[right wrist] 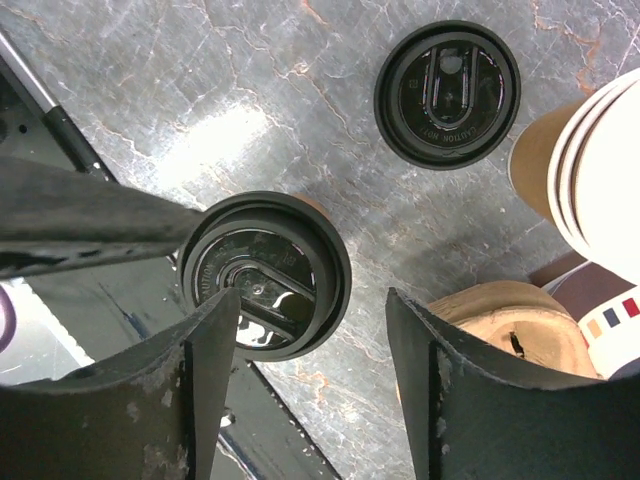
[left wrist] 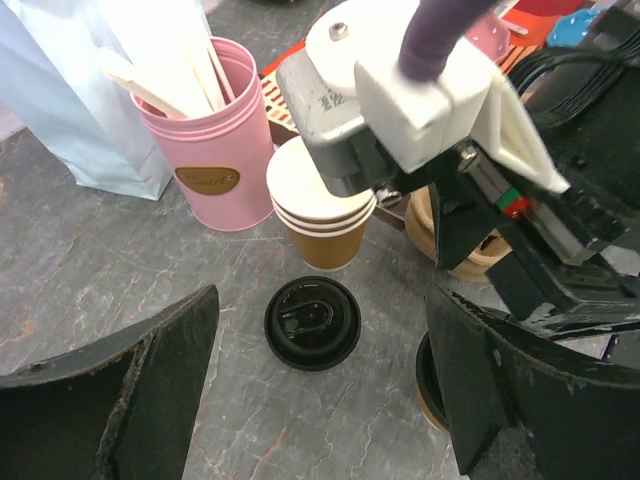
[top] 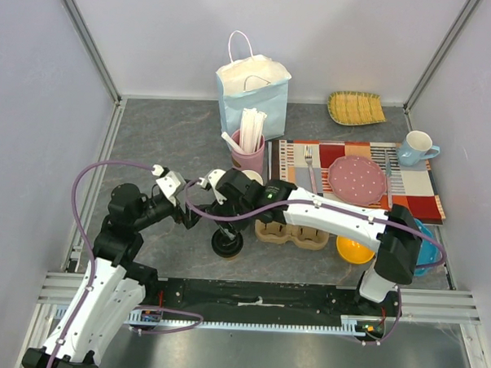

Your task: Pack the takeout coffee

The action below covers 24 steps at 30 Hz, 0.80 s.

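Note:
The takeout coffee [right wrist: 265, 275], a brown paper cup with a black sip lid, stands on the grey table; it also shows in the top view as the takeout coffee [top: 226, 244]. My right gripper [right wrist: 312, 340] hovers over it, open, with the cup under its left finger and nothing between the jaws. My left gripper [left wrist: 320, 400] is open above the table, with the coffee [left wrist: 428, 385] half hidden behind its right finger. A loose black lid [left wrist: 312, 322] lies between the fingers, further ahead. In the top view both grippers meet above the coffee, the left gripper [top: 197, 217] beside the right gripper [top: 232, 209].
A stack of lidless paper cups [left wrist: 320, 215] stands beside a pink tin of stirrers [left wrist: 215, 150]. A cardboard cup carrier [top: 292, 231] sits right of the coffee. A pale blue paper bag [top: 251, 86] stands at the back. A placemat with plate [top: 357, 177], mug [top: 416, 148] and bowls [top: 354, 251] lies to the right.

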### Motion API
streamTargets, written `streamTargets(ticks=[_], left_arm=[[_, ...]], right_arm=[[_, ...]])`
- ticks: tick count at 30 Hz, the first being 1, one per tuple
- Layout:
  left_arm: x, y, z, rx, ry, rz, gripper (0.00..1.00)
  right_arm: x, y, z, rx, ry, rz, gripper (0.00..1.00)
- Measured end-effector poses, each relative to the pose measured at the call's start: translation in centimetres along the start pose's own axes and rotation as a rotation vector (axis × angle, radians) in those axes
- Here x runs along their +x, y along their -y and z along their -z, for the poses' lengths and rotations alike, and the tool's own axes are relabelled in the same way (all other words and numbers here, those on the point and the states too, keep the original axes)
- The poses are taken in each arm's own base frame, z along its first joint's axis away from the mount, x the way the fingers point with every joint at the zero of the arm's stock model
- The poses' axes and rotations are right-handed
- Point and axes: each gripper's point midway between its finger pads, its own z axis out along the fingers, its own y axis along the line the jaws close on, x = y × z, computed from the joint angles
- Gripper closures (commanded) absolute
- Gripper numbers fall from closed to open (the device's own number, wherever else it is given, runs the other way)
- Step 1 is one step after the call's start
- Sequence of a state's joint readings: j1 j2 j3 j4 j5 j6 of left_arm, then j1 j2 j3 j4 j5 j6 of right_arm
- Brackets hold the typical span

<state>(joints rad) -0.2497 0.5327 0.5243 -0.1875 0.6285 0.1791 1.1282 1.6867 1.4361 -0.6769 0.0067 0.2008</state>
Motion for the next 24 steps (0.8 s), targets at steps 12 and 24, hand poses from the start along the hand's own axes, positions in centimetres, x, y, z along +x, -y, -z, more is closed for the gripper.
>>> streamTargets(ticks=[12, 24], left_arm=[[0.8, -3.4, -1.8, -0.098, -0.123, 0.080, 0.23], [-12.0, -10.9, -10.1, -0.049, -0.088, -0.061, 0.21]], right_arm=[[-5.3, 5.0, 6.9, 0.044, 0.205, -0.092, 0.18], [-5.2, 18.4, 14.9, 0.281, 0.372, -0.271, 0.15]])
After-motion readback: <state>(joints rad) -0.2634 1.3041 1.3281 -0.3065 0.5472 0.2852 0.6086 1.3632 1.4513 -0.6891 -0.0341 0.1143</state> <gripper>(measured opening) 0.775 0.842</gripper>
